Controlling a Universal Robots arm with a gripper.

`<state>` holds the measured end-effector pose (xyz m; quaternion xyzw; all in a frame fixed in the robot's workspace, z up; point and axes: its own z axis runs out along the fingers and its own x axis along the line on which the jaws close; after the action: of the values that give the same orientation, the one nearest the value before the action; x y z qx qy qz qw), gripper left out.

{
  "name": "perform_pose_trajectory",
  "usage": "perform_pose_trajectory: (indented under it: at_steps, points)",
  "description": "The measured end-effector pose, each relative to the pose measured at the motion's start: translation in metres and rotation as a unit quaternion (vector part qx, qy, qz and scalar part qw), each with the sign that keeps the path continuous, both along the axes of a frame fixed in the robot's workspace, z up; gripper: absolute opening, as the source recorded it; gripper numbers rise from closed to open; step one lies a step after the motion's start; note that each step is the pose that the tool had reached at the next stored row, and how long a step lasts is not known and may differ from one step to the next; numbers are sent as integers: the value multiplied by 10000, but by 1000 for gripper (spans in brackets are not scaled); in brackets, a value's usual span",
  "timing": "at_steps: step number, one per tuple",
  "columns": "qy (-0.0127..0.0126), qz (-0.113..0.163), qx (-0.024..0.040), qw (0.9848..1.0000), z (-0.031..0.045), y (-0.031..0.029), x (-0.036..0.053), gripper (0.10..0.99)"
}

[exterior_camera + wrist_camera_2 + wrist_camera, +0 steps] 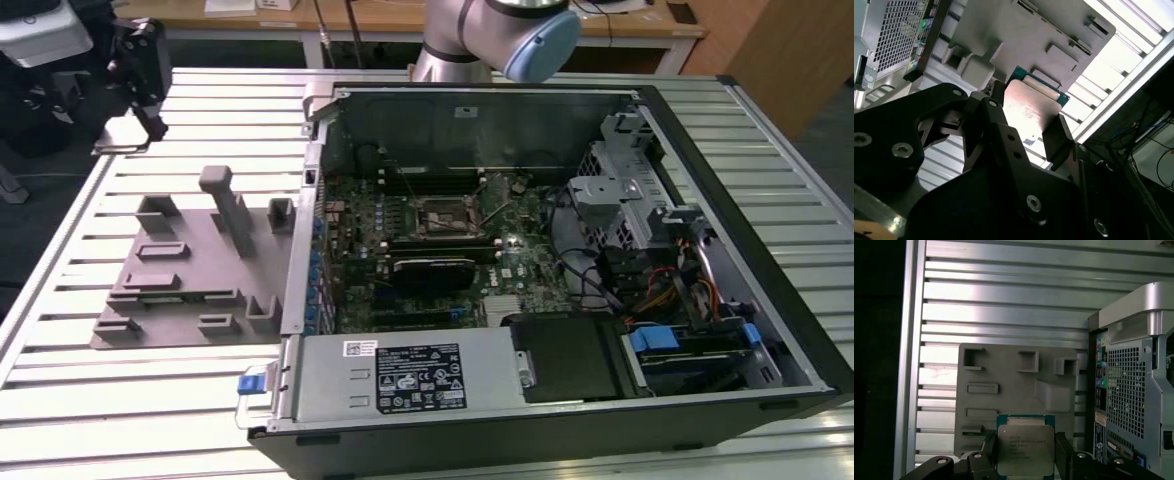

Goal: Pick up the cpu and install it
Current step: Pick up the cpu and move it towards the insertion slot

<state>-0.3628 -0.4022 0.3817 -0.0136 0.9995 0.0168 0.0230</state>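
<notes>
In both wrist views my gripper (1025,452) (1028,120) is shut on the cpu (1024,445) (1030,102), a flat square chip with a silvery metal top and a green edge. One black finger (1063,452) presses on each side of it. The chip hangs well above the grey plastic tray (1004,370) (1019,35). In the exterior view the gripper (144,95) is high at the far left, beyond the tray (174,270). The black-framed socket (438,218) sits on the motherboard in the middle of the open computer case (747,250).
The case lies on its side on a slatted aluminium table (174,400), with its perforated rear panel (1129,385) next to the tray. A power supply (400,375), drive cages (627,190) and cables (654,290) fill the case's near and right parts. The arm's base (467,40) stands behind it.
</notes>
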Motion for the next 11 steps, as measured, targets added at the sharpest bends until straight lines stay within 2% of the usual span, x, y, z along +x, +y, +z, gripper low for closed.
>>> perform_pose_trajectory:
  at_steps: [11]
  points:
    - [0, 0, 0, 10000, 0, 3, 224, 545]
